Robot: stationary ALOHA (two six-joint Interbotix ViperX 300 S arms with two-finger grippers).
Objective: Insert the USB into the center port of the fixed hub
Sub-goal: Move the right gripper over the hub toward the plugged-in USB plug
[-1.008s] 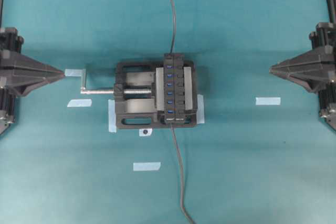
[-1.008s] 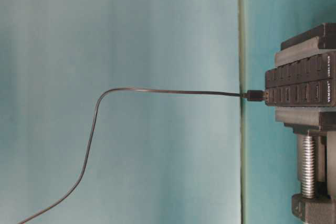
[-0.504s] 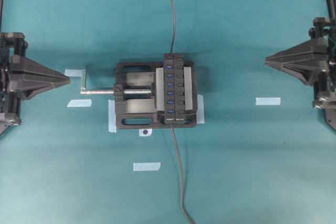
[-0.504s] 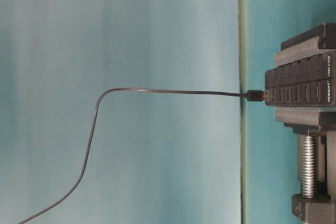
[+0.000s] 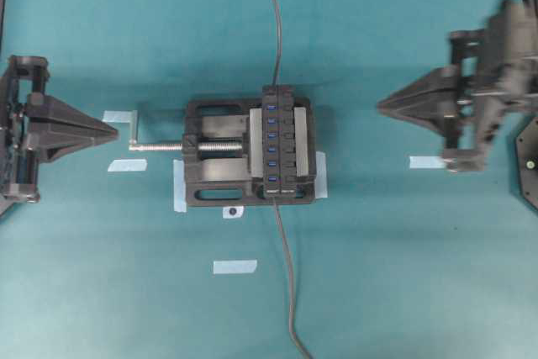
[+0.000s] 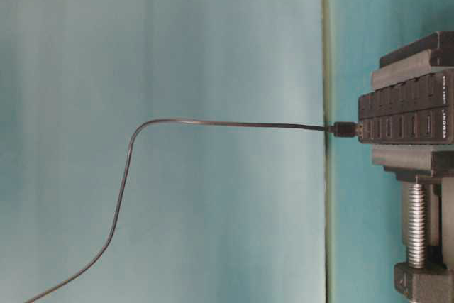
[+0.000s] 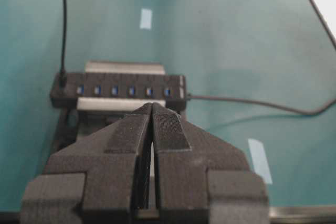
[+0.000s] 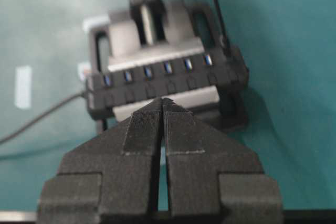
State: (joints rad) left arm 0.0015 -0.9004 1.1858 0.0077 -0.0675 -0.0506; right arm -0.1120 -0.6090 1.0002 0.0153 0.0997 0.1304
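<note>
Landmark for all positions: the hub (image 5: 286, 142), which lies clamped in the vise (image 5: 217, 176) with its ports facing up.

1. USB (image 6: 345, 129): I see its black plug touching the hub at one end of the port row. In the side view it stands straight off the hub's port face. I cannot tell how deep it sits. Its cable (image 5: 274, 23) runs away from that end of the hub and out of the overhead view.

2. Center port (image 5: 271, 134): blue, open, nothing in it. The five other blue slots visible along the hub are also unoccupied.

3. Second cable (image 5: 289, 292): it leaves the hub's opposite end and trails away across the mat.

4. Left gripper (image 5: 113, 132): well apart from the hub, on the vise-screw side, its tip just beside the crank (image 5: 134, 130). The wrist view shows its fingers (image 7: 163, 127) pressed together with nothing between them.

5. Right gripper (image 5: 380, 107): well apart from the hub, on the side away from the screw, pointing toward it. The arm is blurred in the overhead view. In its wrist view the fingers (image 8: 176, 129) meet flush and hold nothing.

6. Tape (image 5: 234, 266): one of several pale strips on the mat around the hub.
</note>
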